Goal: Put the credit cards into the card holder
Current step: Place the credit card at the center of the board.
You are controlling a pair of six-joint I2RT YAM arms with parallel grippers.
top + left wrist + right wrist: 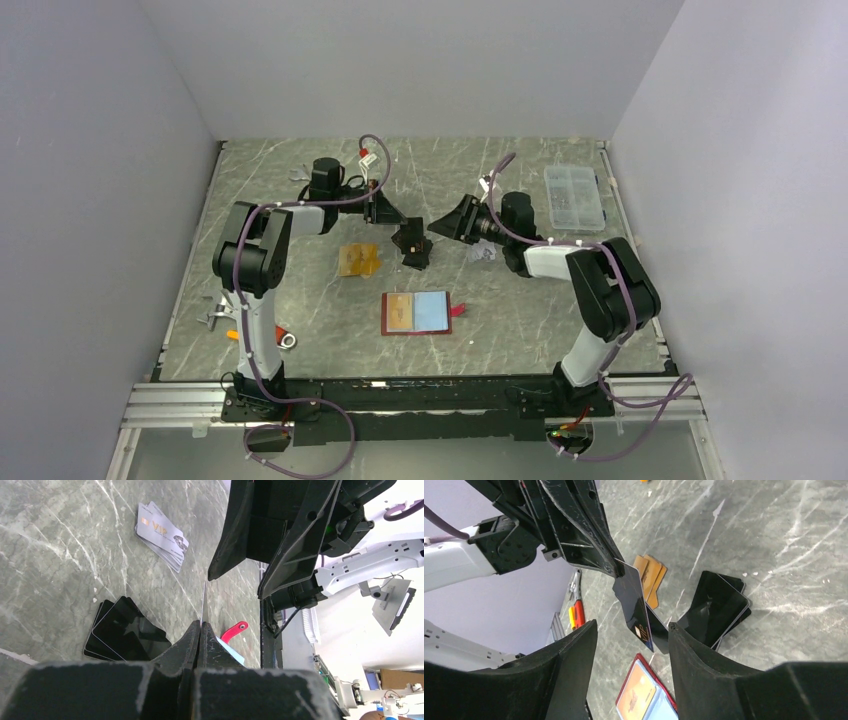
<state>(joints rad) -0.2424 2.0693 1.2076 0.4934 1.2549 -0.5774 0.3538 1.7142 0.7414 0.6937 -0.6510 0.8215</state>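
Dark-red leather-look folding card holder (pixel 432 312) lies open and flat on the grey marbled tabletop (pixel 310 310), toward the arm bases. An orange card (pixel 400 311) shows through its left clear sleeve, and its red snap tab (pixel 461 310) sticks out from the right edge.

Just beyond the holder and to its left sits a small fanned stack of flat orange cards (pixel 358 259). Straight beyond the holder lies a fanned stack of glossy black cards (pixel 127 630). Beyond it to the right is a stack of silver-grey cards (pixel 160 535) (the top one reads "VIP").

Above the tabletop beyond the holder, over the black stack, the left gripper (pixel 200 625) has its fingers pressed together on the top edge of a single black card (pixel 631 600). That card hangs tilted in the air, clear of the tabletop, with a gold chip near its lower corner. The right gripper (pixel 631 629) faces it from the other side with its fingers about half open and nothing between the pads. In its own wrist view the hanging card's lower end shows in the gap between the two fingers, not touching either.

Farthest from the holder, beyond it and well to the right near the back of the table, stands a clear plastic compartment box (pixel 573 197).
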